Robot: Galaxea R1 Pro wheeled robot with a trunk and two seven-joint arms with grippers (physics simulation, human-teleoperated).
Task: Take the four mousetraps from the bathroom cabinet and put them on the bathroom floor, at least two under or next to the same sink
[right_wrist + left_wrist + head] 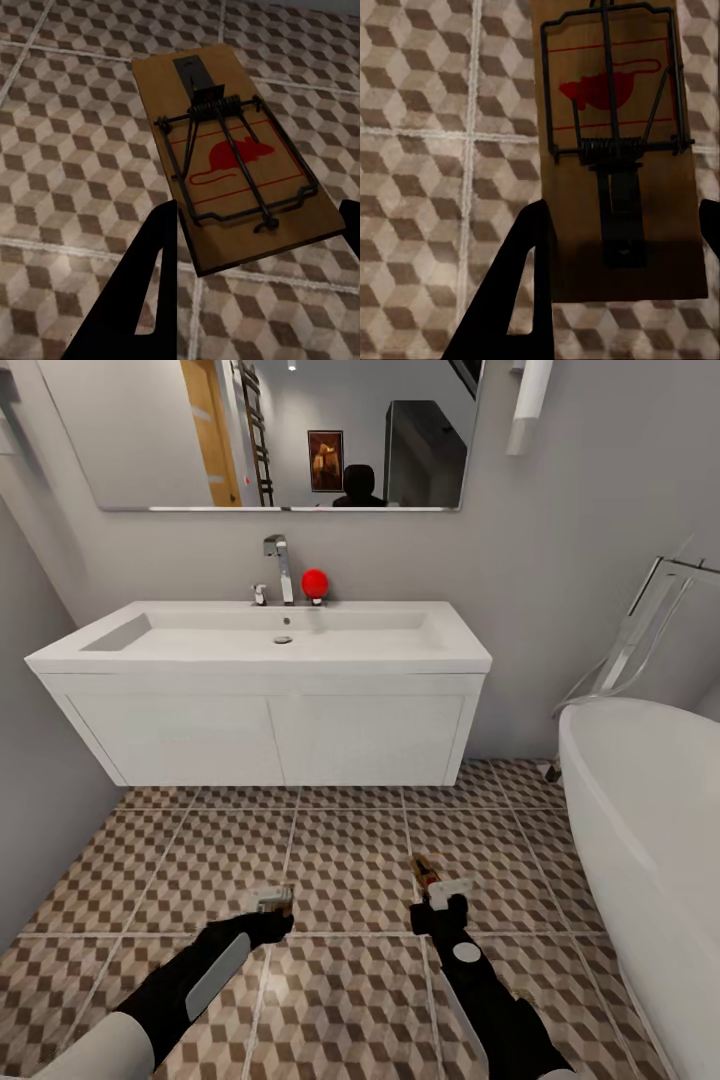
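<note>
**Wooden traps in both tools, low over the tiles**

Wood board and thin wire: each mousetrap looks light, stiff and flat, best pinched by the board's long edges, clear of the sprung bar. The left tool (272, 905) is closed on one mousetrap (615, 150), fingers against its sides. The right tool (440, 890) clamps another mousetrap (236, 161) likewise. Both hang above the bathroom floor (340, 860), in front of the sink (260, 650).
</note>
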